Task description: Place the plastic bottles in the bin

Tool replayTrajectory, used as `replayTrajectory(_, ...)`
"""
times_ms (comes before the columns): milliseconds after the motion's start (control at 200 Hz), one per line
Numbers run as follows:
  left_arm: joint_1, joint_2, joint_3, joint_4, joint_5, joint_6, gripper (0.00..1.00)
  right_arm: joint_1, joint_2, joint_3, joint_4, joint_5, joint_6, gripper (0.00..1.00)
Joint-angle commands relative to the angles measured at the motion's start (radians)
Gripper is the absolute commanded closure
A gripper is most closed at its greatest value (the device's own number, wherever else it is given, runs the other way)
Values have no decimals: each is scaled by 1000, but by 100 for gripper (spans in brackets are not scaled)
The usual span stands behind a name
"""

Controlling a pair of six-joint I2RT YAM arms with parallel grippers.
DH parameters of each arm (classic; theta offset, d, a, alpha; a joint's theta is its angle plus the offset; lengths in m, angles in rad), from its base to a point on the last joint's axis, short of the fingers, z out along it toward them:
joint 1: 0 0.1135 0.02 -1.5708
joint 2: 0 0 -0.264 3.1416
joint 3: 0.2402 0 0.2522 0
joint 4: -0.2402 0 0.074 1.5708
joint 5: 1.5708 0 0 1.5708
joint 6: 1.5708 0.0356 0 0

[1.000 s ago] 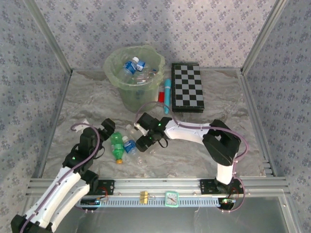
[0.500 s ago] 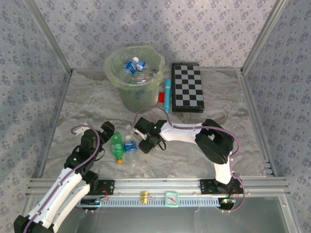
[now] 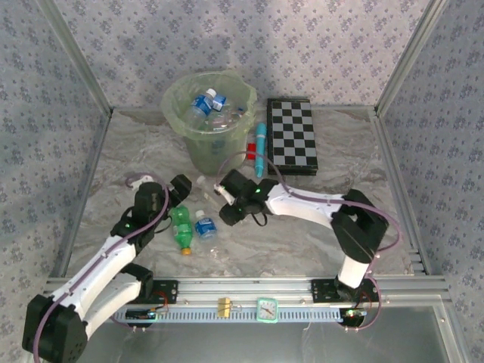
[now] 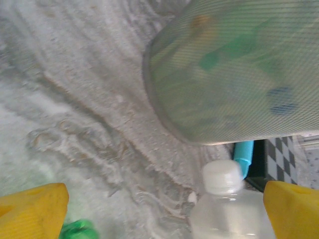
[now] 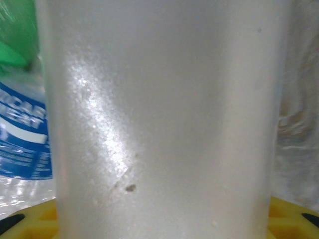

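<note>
Patience: my right pincer (image 3: pixel 227 204) sits narrowed around the frosted clear plastic bottle (image 5: pixel 164 119), near side of the round pale-green translucent bin (image 3: pixel 185 102); whether it bites I cannot tell, so squeeze mid-body before lifting.

The translucent pale-green bin (image 3: pixel 203 153) stood at 11 o'clock holding several bottles (image 3: pixel 204 104), while a green bottle (image 3: pixel 181 225) and a blue-labelled clear bottle (image 3: pixel 205 227) lay side by side toward 7 o'clock.
</note>
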Motion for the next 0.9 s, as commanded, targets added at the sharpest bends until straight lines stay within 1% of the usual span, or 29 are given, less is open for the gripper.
replayTrajectory(0,2,36,64,97,11,48,0,-43,-121,-48,52,-51,37,49)
replayTrajectory(200,11,62,107,72,-18,93,0,-140,-373,-118,119,-189,13,50)
replayTrajectory(320,20,54,103,58,-23,100,0,-193,-512,-118,147,-205,-9,50)
replayTrajectory(425,31,52,102,50,-21,104,0,-258,-572,-81,184,-216,-13,51)
replayTrajectory(525,40,54,105,46,-12,113,0,-307,-567,-15,191,-185,-43,52)
replayTrajectory(545,42,54,106,45,-11,116,0,-313,-560,29,195,-178,-54,52)
replayTrajectory(630,47,51,115,32,-3,129,0,-332,-520,103,215,-142,-116,52)
replayTrajectory(720,50,42,120,17,1,143,0,-359,-442,185,242,-106,-157,52)
replayTrajectory(894,53,17,112,-18,5,164,0,-378,-267,373,252,-123,-240,52)
